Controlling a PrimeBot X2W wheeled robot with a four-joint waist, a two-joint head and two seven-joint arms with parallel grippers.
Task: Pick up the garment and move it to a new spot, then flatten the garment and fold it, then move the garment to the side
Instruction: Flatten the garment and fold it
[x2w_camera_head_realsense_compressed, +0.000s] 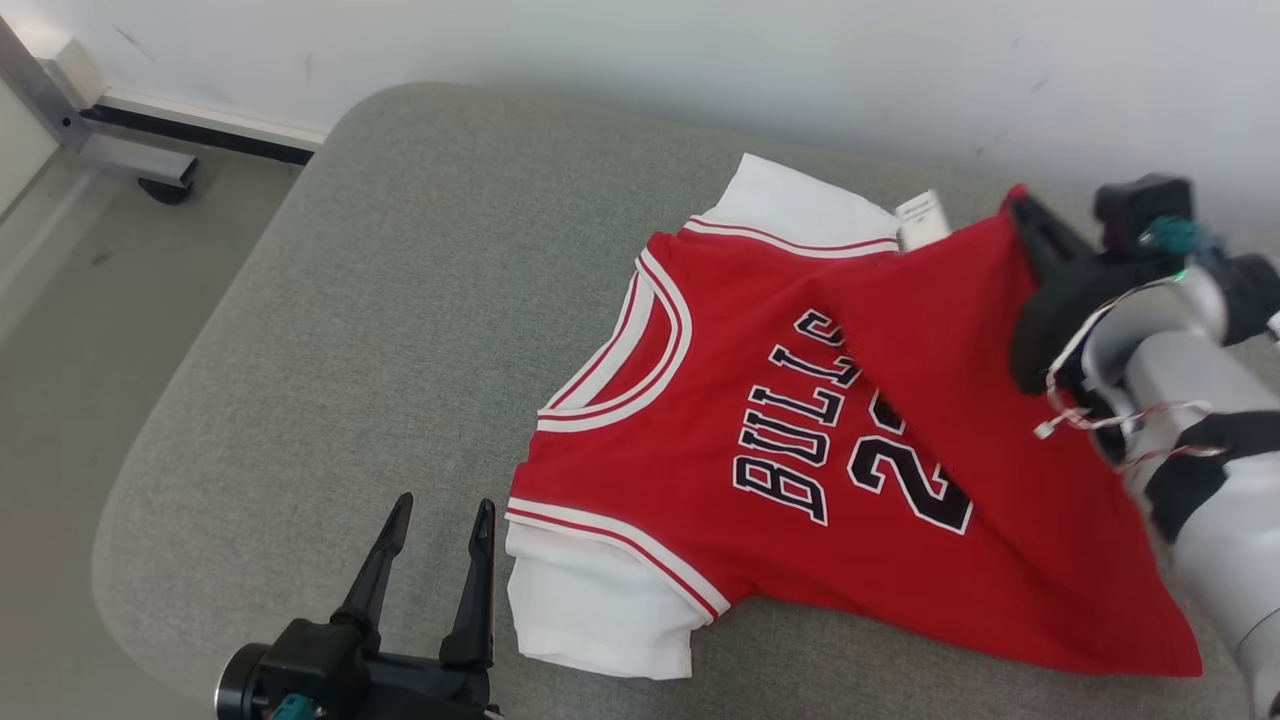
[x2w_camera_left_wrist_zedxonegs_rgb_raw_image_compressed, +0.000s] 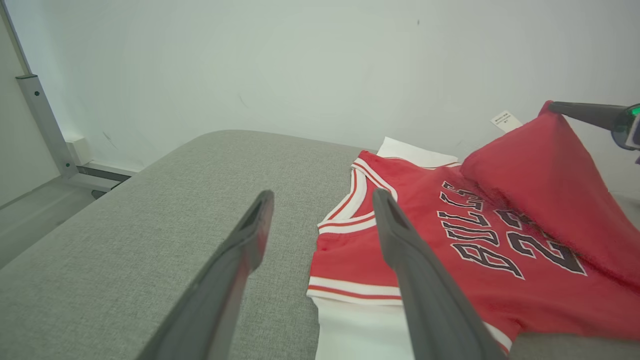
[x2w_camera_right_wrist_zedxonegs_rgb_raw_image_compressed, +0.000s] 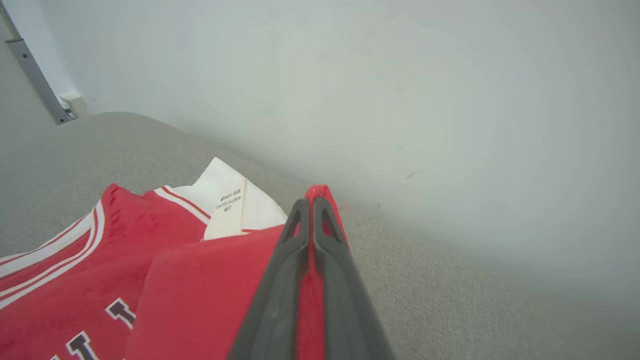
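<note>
Right wrist view: right end effector (x2w_camera_right_wrist_zedxonegs_rgb_raw_image_compressed: 311, 202) grips a corner of the jersey (x2w_camera_right_wrist_zedxonegs_rgb_raw_image_compressed: 200, 280), seemingly soft, light, limp; hold corners. Meanwhile the left end effector (x2w_camera_head_realsense_compressed: 445, 502) is released.

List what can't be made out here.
- Jersey number's second digit: head view, under the folded-over flap.
- Tag print: right wrist view, too small.
- Jersey's right edge: head view, partly behind the right forearm.
- Left gripper base: head view, cut by bottom edge.
</note>
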